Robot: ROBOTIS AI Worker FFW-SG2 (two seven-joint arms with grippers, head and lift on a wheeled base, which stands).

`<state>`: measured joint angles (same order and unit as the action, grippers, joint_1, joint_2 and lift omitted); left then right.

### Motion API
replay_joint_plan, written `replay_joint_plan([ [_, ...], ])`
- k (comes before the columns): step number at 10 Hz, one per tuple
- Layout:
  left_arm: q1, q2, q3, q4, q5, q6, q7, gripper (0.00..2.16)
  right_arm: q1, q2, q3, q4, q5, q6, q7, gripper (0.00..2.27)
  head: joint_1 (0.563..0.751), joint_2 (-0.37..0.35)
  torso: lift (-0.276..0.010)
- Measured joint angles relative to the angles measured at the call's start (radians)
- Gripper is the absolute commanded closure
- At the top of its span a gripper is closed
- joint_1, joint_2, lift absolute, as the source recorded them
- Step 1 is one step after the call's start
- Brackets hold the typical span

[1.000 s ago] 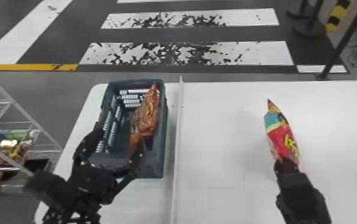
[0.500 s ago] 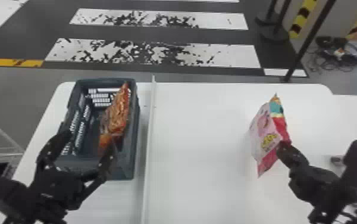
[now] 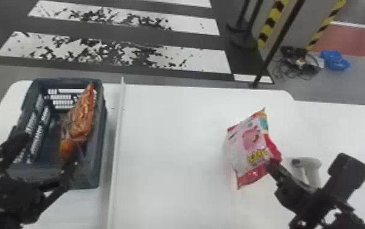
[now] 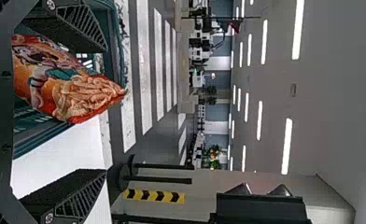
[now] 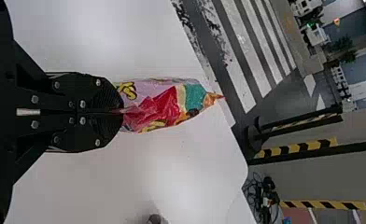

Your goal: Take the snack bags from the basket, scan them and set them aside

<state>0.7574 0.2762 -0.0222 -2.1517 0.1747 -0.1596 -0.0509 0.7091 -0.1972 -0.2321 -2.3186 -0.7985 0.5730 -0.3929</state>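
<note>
Right gripper (image 3: 272, 166), lower right of head view, pinches pink bag (image 3: 247, 149) by 1 edge — fast swing could slip it. Left gripper (image 3: 50, 149), lower left, fingers spread.

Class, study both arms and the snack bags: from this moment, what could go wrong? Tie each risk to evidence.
1. The right gripper pinches the pink-and-red bag at one edge, so it might twist or slip while being scanned.
2. The left gripper is open at the orange bag inside the basket; closing might snag the basket's wall.
3. The scanner sits close to the right arm, which could bump it.
</note>
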Motion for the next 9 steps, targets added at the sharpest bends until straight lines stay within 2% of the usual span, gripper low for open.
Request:
replay_joint_plan([
  [3, 0.000, -0.004, -0.022, 0.002, -0.038, -0.016, 0.010, 0.08, 0.021, 0.013, 0.015, -0.027, 0.033, 0.123, -0.110, 2.25, 0.695, -0.205, -0.075],
  [6, 0.008, -0.007, -0.026, 0.014, -0.044, -0.065, 0.011, 0.08, 0.054, 0.015, 0.104, -0.055, 0.144, 0.154, -0.273, 2.25, 0.695, -0.221, -0.075],
  [7, 0.007, -0.008, -0.027, 0.020, -0.044, -0.078, 0.011, 0.08, 0.060, 0.016, 0.116, -0.050, 0.162, 0.140, -0.293, 1.99, 0.695, -0.229, -0.075],
  [8, 0.003, -0.008, -0.028, 0.024, -0.044, -0.082, 0.011, 0.08, 0.061, 0.017, 0.117, -0.043, 0.167, 0.125, -0.302, 0.50, 0.695, -0.237, -0.075],
  [9, 0.000, -0.008, -0.031, 0.025, -0.044, -0.083, 0.010, 0.08, 0.057, 0.018, 0.116, -0.039, 0.177, 0.115, -0.318, 0.00, 0.695, -0.243, -0.075],
])
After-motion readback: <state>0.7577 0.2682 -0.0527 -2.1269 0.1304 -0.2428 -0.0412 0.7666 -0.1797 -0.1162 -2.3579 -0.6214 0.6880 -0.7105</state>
